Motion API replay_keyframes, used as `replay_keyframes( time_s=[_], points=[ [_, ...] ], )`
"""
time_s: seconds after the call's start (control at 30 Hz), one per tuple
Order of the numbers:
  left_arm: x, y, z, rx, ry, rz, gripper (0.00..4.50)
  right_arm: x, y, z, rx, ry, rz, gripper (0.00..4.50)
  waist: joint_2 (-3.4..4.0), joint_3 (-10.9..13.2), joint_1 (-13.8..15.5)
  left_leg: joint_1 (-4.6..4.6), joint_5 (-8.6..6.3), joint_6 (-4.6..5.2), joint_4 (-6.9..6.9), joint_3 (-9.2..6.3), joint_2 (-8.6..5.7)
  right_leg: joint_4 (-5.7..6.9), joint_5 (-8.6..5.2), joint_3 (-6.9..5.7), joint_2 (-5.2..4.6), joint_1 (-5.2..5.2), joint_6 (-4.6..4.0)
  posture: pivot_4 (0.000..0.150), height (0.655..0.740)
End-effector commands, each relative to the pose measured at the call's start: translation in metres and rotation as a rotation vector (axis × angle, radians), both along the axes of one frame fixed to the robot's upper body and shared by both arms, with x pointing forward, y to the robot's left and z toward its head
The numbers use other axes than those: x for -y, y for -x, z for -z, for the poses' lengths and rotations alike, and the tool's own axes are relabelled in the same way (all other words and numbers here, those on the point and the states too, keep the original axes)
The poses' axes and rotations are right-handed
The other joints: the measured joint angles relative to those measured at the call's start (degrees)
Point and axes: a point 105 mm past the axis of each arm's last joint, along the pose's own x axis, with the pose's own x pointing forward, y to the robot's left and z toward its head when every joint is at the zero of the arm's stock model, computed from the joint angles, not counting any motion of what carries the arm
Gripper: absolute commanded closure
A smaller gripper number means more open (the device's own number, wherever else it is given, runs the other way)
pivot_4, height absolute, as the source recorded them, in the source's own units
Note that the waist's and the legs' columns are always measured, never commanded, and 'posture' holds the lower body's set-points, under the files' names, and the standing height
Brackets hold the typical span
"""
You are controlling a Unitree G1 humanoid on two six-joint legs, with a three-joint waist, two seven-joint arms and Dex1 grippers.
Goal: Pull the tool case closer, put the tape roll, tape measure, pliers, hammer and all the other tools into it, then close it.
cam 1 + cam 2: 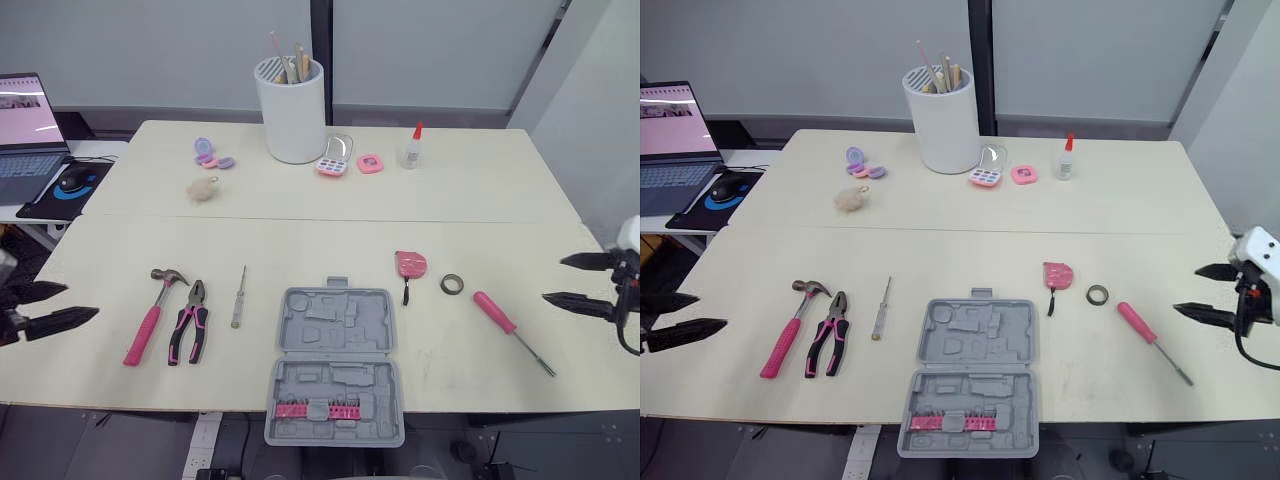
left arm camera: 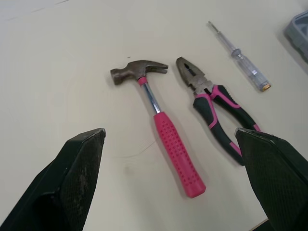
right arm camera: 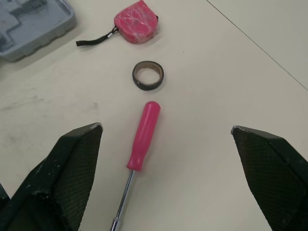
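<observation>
The case (image 1: 335, 370) lies open and flat at the middle of the worktop's (image 1: 470, 240) near edge, its near half hanging slightly over that edge. You have a row of pink bits (image 1: 318, 410) in the near half; the other moulded slots are bare.

Toward the right edge from the case's far half sits the tape measure (image 1: 411, 264), its strap trailing toward the near edge. The tape roll (image 1: 452, 284) lies just beside it, apart from it. Further toward the right edge is the screwdriver (image 1: 510, 330), shaft pointing at the near right corner.

Toward the left edge from the case you have 3 tools in a row: the tester (image 1: 238, 297), then the pliers (image 1: 190, 333), then the hammer (image 1: 152, 315), heads toward the far edge. The pliers and hammer lie near each other, not touching.

Your left gripper (image 1: 82, 300) hangs just inside the left edge by the near left corner, jaws spread wide and empty. Your right gripper (image 1: 553, 279) hangs just inside the right edge, jaws likewise spread and empty.

Along the far edge stand a cup (image 1: 292, 110) of sticks and a glue bottle (image 1: 412, 148).
</observation>
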Motion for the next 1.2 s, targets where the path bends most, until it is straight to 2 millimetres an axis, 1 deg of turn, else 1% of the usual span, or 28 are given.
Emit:
replay_keyframes(
  time_s=[0.03, 0.07, 0.17, 0.27, 0.73, 0.9, 1.0, 1.13, 1.17, 1.2],
  points=[
    [-0.003, -0.004, -0.009, 0.028, -0.039, 0.005, 0.0, 0.004, 0.0, -0.01, 0.051, 0.029, -0.01, 0.04, 0.0, 0.0, 0.0, -0.01, 0.0, 0.0, 0.0, 0.0, 0.01, 0.01, 0.0, 0.0, 0.0, -0.02, 0.0, 0.15, 0.74],
    [-0.003, -0.005, -0.009, 0.032, -0.043, 0.004, 0.0, 0.003, 0.001, -0.008, 0.048, 0.038, -0.017, 0.04, 0.0, 0.0, 0.0, 0.0, 0.0, 0.0, 0.0, 0.01, 0.01, 0.02, 0.0, 0.0, 0.01, -0.01, 0.0, 0.15, 0.74],
    [-0.004, -0.008, -0.005, 0.025, -0.067, -0.001, 0.0, 0.0, -0.002, -0.011, 0.059, 0.016, -0.015, 0.04, 0.0, 0.0, 0.0, -0.01, 0.0, 0.0, 0.0, 0.05, 0.01, 0.02, 0.0, 0.04, 0.01, -0.02, 0.0, 0.15, 0.74],
    [-0.005, -0.01, -0.006, 0.034, -0.066, -0.01, 0.0, 0.001, -0.003, -0.011, 0.051, 0.03, -0.017, 0.04, 0.0, 0.0, 0.0, -0.02, -0.01, -0.01, -0.01, 0.07, 0.01, 0.02, 0.02, 0.04, 0.0, -0.04, -0.01, 0.15, 0.74],
    [0.002, -0.012, -0.006, 0.021, -0.088, 0.017, 0.0, 0.001, -0.004, -0.008, 0.053, 0.042, -0.019, 0.04, 0.01, 0.0, -0.1, -0.02, -0.01, -0.01, 0.0, 0.07, 0.01, 0.04, 0.03, 0.05, 0.0, -0.03, -0.03, 0.15, 0.74],
    [0.003, -0.011, -0.008, 0.025, -0.089, 0.014, 0.0, 0.005, -0.004, -0.005, 0.05, 0.068, -0.012, 0.04, 0.0, 0.0, 0.0, -0.01, -0.01, -0.01, 0.0, 0.07, 0.01, 0.06, 0.03, 0.04, 0.0, -0.04, -0.03, 0.15, 0.74],
    [0.006, -0.012, -0.011, 0.033, -0.077, 0.011, 0.0, 0.005, -0.007, -0.006, 0.065, 0.075, -0.014, 0.04, 0.0, 0.0, 0.0, -0.02, -0.01, -0.01, 0.01, 0.07, 0.0, 0.06, 0.03, 0.05, 0.0, -0.03, -0.03, 0.15, 0.74],
    [0.018, -0.017, -0.011, 0.051, -0.061, 0.035, 0.0, 0.002, -0.012, -0.005, 0.091, 0.09, -0.022, 0.04, 0.01, 0.0, -0.1, -0.01, -0.01, -0.01, 0.01, 0.07, 0.01, 0.08, 0.04, 0.06, 0.0, -0.04, -0.05, 0.15, 0.74],
    [0.025, -0.018, -0.011, 0.057, -0.054, 0.058, 0.0, 0.0, -0.012, -0.003, 0.093, 0.1, -0.031, 0.04, 0.01, 0.0, -0.1, -0.01, -0.01, -0.01, 0.01, 0.07, 0.01, 0.09, 0.04, 0.06, 0.0, -0.03, -0.06, 0.15, 0.74],
    [0.037, -0.022, -0.016, 0.081, -0.04, 0.09, 0.0, -0.004, -0.013, -0.001, 0.091, 0.11, -0.048, 0.04, 0.01, 0.0, -0.1, -0.01, -0.01, -0.01, 0.01, 0.08, 0.0, 0.09, 0.05, 0.07, 0.0, -0.03, -0.07, 0.15, 0.74]
  ],
)
